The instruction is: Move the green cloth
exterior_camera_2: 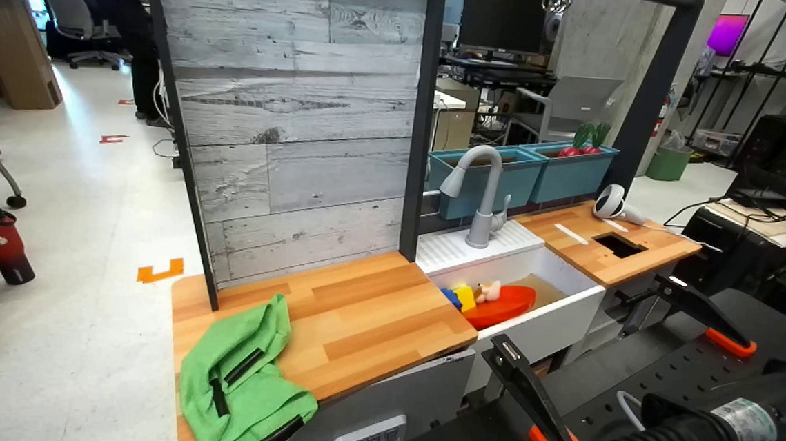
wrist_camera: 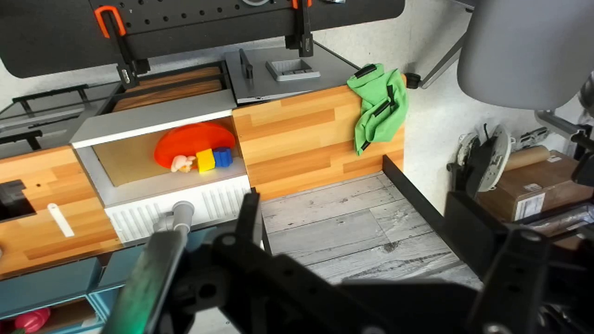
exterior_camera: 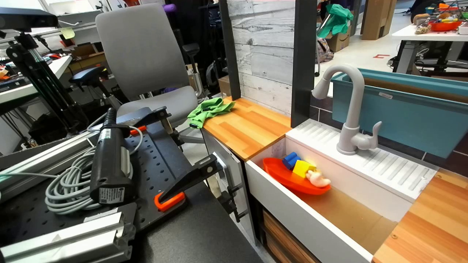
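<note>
Blurry claw (wrist_camera: 357,218), apparently partly cropped.

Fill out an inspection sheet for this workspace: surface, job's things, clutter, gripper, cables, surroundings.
Surface: wooden counter beside a white sink.
Job's things: green cloth, crumpled, partly overhanging the counter's edge.
Clutter: red dish, blue piece, yellow block and pale toy, together in the sink.
Gripper: open, nothing held; seen in the wrist view.
Cables: grey cable, coiled beside a black device on the black table.
Surroundings: grey chair near the counter; person, partly cut off, in the background.
</note>
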Tool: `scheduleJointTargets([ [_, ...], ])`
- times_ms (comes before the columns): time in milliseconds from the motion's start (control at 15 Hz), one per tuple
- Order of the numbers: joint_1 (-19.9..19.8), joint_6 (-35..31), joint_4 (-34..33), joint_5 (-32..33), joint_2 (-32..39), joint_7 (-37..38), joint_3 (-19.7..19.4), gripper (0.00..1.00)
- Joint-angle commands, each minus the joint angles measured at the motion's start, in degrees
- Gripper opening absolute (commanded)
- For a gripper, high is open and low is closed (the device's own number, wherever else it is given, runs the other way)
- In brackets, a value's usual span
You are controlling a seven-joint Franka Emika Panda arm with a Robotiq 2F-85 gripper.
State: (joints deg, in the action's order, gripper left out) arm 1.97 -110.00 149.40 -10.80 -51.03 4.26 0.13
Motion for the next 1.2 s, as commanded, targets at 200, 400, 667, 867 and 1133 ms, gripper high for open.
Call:
scheduleJointTargets([
  [200, 0.67, -4.54, 1.46, -1.21, 3.16, 0.94, 2.82, 1.00],
  [400, 2.33, -11.35, 3.26, -1.85, 8.98, 2.42, 6.59, 1.00],
  [667, 6.06, -22.67, 3.61, -2.43, 22.01, 5.59, 11.53, 1.00],
  [867, 8.14, -31.88, 2.35, -1.18, 33.32, 8.47, 14.68, 1.00],
  [1133, 9.07, -34.64, 3.69, 0.47, 35.54, 9.94, 14.88, 1.00],
])
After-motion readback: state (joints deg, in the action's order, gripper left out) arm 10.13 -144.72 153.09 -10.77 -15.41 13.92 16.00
